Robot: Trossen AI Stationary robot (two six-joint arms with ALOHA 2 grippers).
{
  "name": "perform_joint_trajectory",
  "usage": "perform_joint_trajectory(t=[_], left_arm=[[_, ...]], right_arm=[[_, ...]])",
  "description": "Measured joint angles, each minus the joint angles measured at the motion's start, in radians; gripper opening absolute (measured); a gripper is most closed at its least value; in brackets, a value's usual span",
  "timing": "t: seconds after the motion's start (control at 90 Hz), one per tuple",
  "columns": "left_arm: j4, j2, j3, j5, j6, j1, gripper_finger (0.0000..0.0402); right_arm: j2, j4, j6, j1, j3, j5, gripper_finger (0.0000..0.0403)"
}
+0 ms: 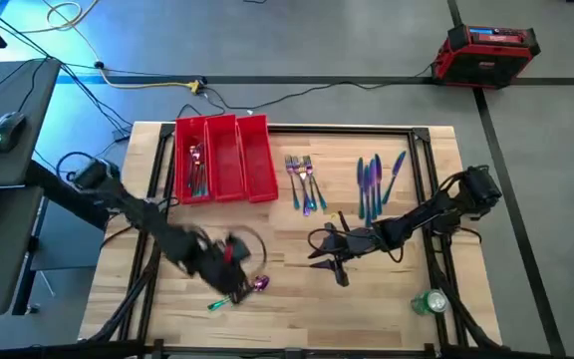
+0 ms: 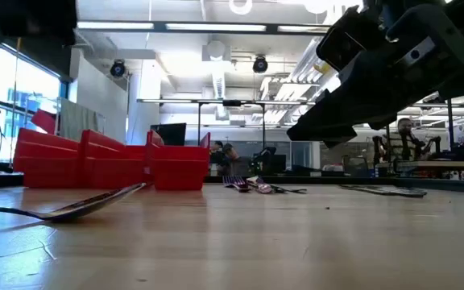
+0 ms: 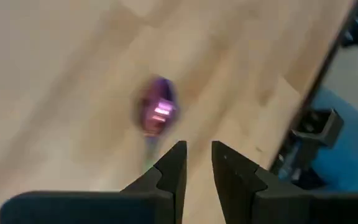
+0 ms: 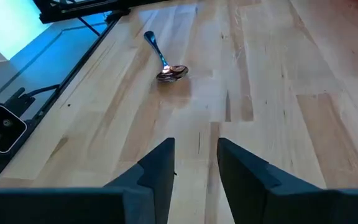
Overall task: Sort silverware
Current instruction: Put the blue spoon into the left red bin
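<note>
One loose spoon (image 1: 250, 288) by left gripper (image 1: 229, 267), four forks (image 1: 305, 181), five knives (image 1: 375, 182) (both grippers' fingers slightly apart).

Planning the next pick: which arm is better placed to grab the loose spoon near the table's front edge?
Left. The left gripper hovers right beside the spoon, jaws open, with its bowl just ahead in the wrist view. The right gripper sits farther off, mid-table.

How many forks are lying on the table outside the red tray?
4, as far as the high view shows. The forks lie side by side on the bare wood just right of the red tray, left of the knives. Overlap might hide another.
</note>
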Motion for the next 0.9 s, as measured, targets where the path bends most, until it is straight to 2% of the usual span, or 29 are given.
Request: perform_joint_trajectory(t=[0.1, 0.178, 0.311, 0.378, 0.489, 0.689, 0.9], left_arm=[[0.098, 0.108, 0.0, 0.061, -0.008, -0.024, 0.0063], [0.106, 0.175, 0.0, 0.141, -0.047, -0.025, 0.0074], [0.093, 0.238, -0.001, 0.319, -0.111, -0.007, 0.0096], [0.093, 0.243, -0.001, 0.369, -0.143, 0.001, 0.0102], [0.045, 0.237, 0.03, 0.364, -0.15, 0.004, 0.0102], [-0.202, 0.23, 0.14, 0.32, -0.147, 0.004, 0.0098], [-0.215, 0.251, 0.144, 0.196, -0.125, -0.004, 0.0097]], right_arm=[[0.0, 0.0, 0.0, 0.0, 0.0, 0.0, 0.011], [0.0, 0.0, 0.0, 0.0, 0.0, 0.0, 0.011], [0.0, 0.0, 0.0, 0.0, 0.0, 0.0, 0.011], [0.0, 0.0, 0.0, 0.0, 0.0, 0.0, 0.011], [0.0, 0.0, 0.0, 0.0, 0.0, 0.0, 0.011], [0.0, 0.0, 0.0, 0.0, 0.0, 0.0, 0.011], [0.0, -0.004, 0.003, 0.0, 0.0, -0.004, 0.011]])
